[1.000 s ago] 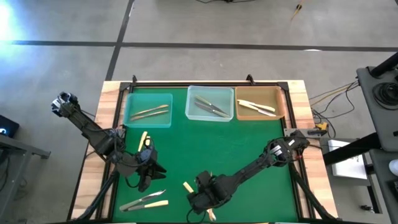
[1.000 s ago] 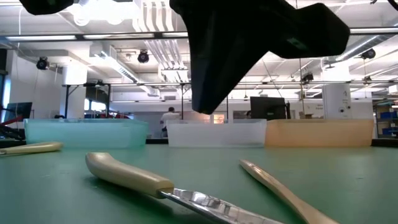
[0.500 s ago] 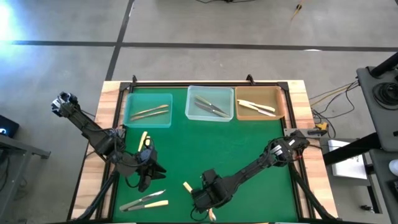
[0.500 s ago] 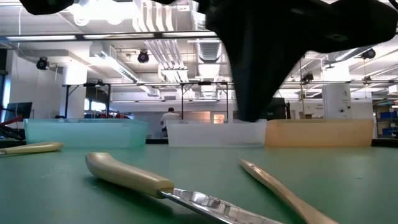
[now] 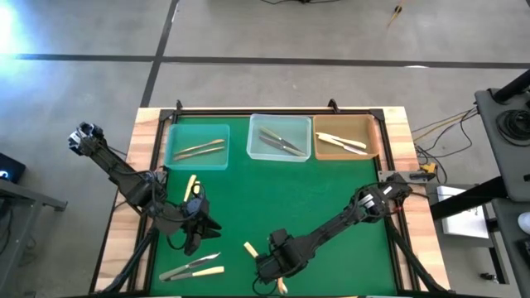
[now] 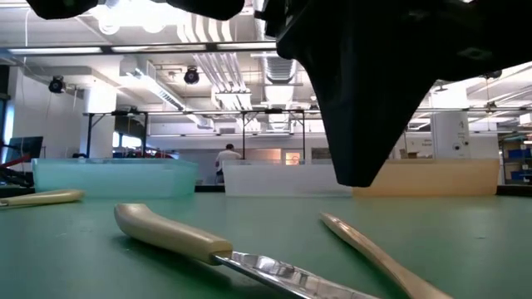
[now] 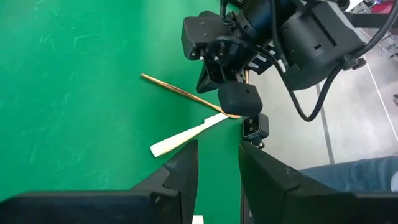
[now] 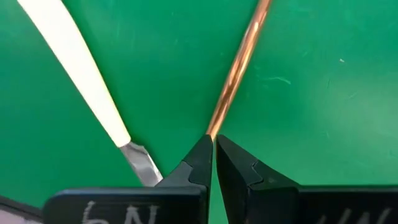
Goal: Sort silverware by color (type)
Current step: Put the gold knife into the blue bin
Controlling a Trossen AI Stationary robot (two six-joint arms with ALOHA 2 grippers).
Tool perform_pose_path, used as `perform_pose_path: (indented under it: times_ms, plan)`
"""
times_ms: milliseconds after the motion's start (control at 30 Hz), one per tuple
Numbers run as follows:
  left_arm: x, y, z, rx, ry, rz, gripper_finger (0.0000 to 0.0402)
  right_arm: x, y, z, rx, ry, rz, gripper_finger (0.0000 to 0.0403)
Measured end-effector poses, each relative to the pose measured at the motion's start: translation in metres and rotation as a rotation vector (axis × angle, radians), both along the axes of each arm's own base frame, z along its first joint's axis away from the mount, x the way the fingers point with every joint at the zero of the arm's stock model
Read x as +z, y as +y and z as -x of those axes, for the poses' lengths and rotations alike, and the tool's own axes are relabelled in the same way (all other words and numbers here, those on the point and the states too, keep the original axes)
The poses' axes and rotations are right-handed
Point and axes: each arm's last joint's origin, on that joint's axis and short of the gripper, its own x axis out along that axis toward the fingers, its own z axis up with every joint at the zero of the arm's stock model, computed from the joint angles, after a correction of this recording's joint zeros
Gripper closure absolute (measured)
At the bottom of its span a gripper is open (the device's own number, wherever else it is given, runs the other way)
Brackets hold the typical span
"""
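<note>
Three rectangular trays stand in a row along the far edge of the green table [image 5: 331, 199]. The pale blue tray [image 5: 175, 157] on the left holds a few slim golden-bronze pieces [image 5: 200, 150]. The clear middle tray [image 5: 258, 153] holds silver-grey metal pieces [image 5: 280, 142]. The tan tray [image 5: 373, 149] on the right holds cream-yellow pieces [image 5: 341, 143].

Unsorted silverware lies on the near half of the table. A cream-handled piece [image 5: 191, 185] lies near the left arm. A silver piece and a cream-handled knife [image 5: 195, 268] lie together at the near left. A short cream piece [image 5: 250, 249] lies just beside the right arm's wrist.

The right tool [image 8: 212, 152] is low at the near edge, its fingers nearly together, tips empty just above the end of a copper-coloured piece [image 8: 239, 62]; a white-handled knife [image 8: 84, 71] lies beside it, apart. The left tool [image 7: 217, 165] hovers at the near left, fingers parted, holding nothing.
</note>
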Motion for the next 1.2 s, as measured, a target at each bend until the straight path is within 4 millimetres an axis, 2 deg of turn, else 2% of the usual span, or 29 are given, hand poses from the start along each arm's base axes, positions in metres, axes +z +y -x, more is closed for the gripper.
perform_pose_path:
  times_ms: [300,767,867,1067,1200]
  plan:
    - [0.000,0.000,0.000,0.000,0.000,0.000,0.0304,0.000,-0.020,-0.009,-0.125,0.030,-0.027,0.0390]
    - [0.000,0.000,0.000,0.000,-0.002,0.001,0.0304,0.001,-0.017,-0.011,-0.188,0.004,-0.065,0.0382]
    - [0.000,0.000,0.000,0.000,-0.002,0.001,0.0304,0.001,-0.016,-0.013,-0.176,-0.010,-0.074,0.0346]
    - [0.000,0.000,0.000,0.000,-0.002,0.002,0.0304,-0.003,-0.017,-0.010,-0.174,0.027,-0.070,0.0228]
    - [0.000,0.000,0.000,0.000,-0.002,0.001,0.0304,-0.003,-0.017,-0.010,-0.148,0.027,-0.066,0.0180]
